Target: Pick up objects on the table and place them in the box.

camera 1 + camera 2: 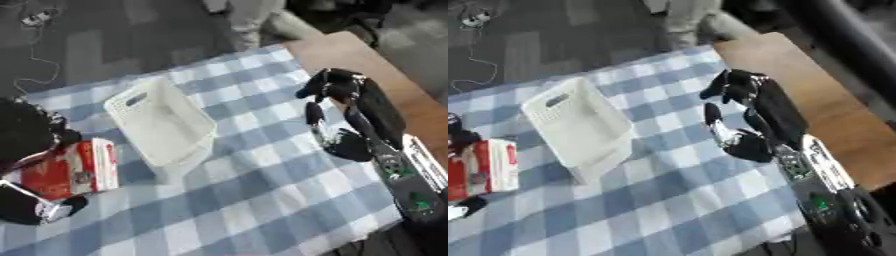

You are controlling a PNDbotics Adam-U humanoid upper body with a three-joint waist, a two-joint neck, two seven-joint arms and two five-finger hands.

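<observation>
Above the blue and white checked cloth (262, 200) is held a red and white carton (74, 170), just left of the white plastic basket (162, 122). The left hand (35, 145) is curled round the carton's left side. Nothing sits between carton and basket. The basket has a handle slot and tiny holes. Right of the basket, the right hand (741, 107) hovers with bent fingers, holding nothing.

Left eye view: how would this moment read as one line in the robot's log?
left hand: shut on red-and-white carton | right hand: empty, curled over checked cloth | white box: nothing visible inside
</observation>
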